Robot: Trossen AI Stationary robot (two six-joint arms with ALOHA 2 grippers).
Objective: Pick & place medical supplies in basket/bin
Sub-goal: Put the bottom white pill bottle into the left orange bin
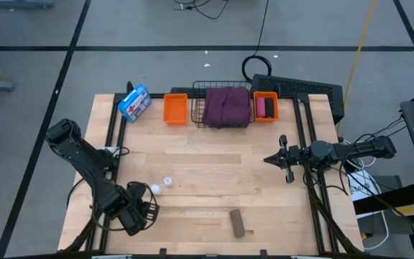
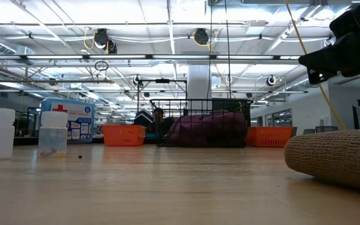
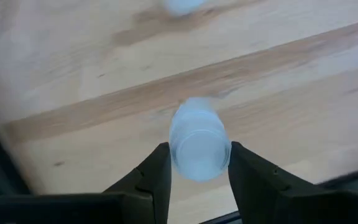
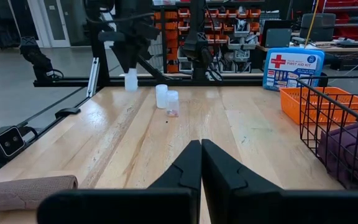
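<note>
My left gripper [image 1: 139, 213] [image 3: 199, 152] stands over the table's near left part, shut on a tiny white vial [image 3: 199, 146] [image 4: 131, 79]. Two more vials [image 1: 154, 189] [image 1: 168, 181] stand upright on the wood just beside it. A brown roll [image 1: 238, 223] [image 2: 336, 159] lies on its side near the near edge. The maroon cloth [image 1: 226, 106] lies in the black wire basket [image 1: 201, 119]. Pink and black rolls [image 1: 264, 107] sit in the right orange bin [image 1: 273, 95]. My right gripper [image 1: 268, 160] [image 4: 201, 155] hovers shut over the table's right part, holding nothing. My left gripper pinches the vial by its sides [image 3: 178, 155] between the two fingers, coming from above and pointing down. The vial stands upright below the fingers [image 4: 131, 79]. Whether its bottom is clear of the table, I cannot tell.
A second orange bin [image 1: 175, 108] sits left of the wire basket at the far edge, and a blue-and-white pouch [image 1: 134, 103] with a red mark lies left of that. Bare wood lies between the vials and the bins.
</note>
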